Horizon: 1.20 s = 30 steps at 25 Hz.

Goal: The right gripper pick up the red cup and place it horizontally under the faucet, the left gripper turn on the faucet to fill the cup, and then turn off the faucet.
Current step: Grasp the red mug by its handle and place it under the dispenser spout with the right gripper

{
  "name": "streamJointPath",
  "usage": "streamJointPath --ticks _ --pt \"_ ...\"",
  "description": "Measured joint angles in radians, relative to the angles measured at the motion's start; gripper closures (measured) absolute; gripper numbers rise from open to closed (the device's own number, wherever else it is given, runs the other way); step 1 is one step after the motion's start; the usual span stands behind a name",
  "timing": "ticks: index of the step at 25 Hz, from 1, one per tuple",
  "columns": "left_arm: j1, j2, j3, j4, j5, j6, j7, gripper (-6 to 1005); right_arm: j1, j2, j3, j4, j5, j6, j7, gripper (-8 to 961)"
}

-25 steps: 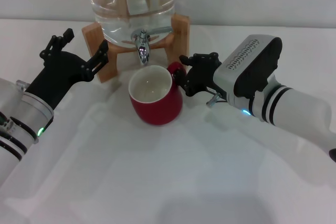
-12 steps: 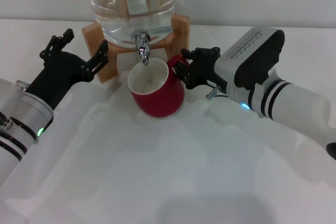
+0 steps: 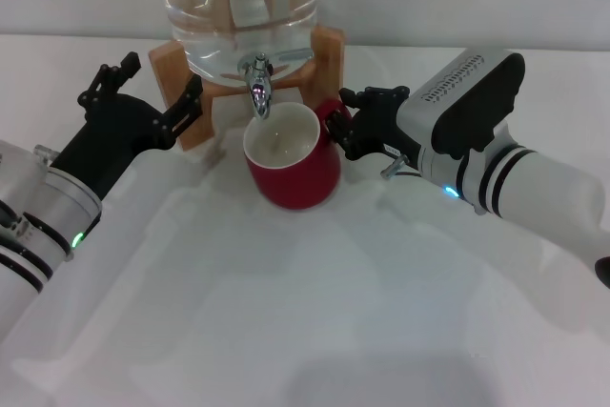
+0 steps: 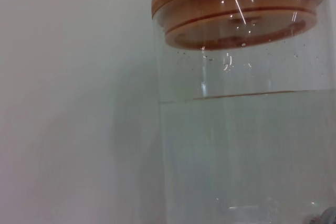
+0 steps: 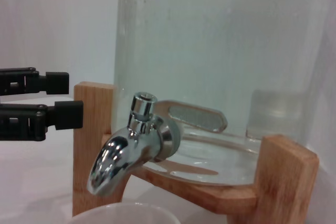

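The red cup [image 3: 295, 176] stands upright on the white table, its cream inside facing up. The chrome faucet [image 3: 257, 89] hangs over the cup's left rim. My right gripper [image 3: 341, 131] comes in from the right and is shut on the cup's handle. My left gripper [image 3: 152, 88] is open, hovering just left of the wooden stand [image 3: 181, 69] with nothing between its fingers. The right wrist view shows the faucet [image 5: 128, 142] close up, the cup's rim [image 5: 121, 212] right under the spout, and the left gripper's fingers [image 5: 37, 114] beyond.
The clear water jug [image 3: 238, 2] sits on the wooden stand at the back of the table. The left wrist view shows the jug [image 4: 247, 129] with its wooden lid [image 4: 241, 3], water partway up. White tabletop [image 3: 305, 312] lies in front.
My right gripper has carried the cup back and slightly right, keeping it under the spout. The left gripper has edged a little closer to the stand.
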Motion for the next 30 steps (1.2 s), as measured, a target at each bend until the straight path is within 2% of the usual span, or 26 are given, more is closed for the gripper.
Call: streamJointPath --ticks 15,30 --pt "0.000 0.000 0.012 0.001 -0.001 0.000 -0.002 124 -0.001 0.000 -0.010 0.001 -0.009 0.001 -0.006 677" --pt "0.000 0.000 0.013 0.003 -0.001 0.000 -0.003 124 0.004 0.000 -0.024 0.006 -0.012 0.004 -0.004 628"
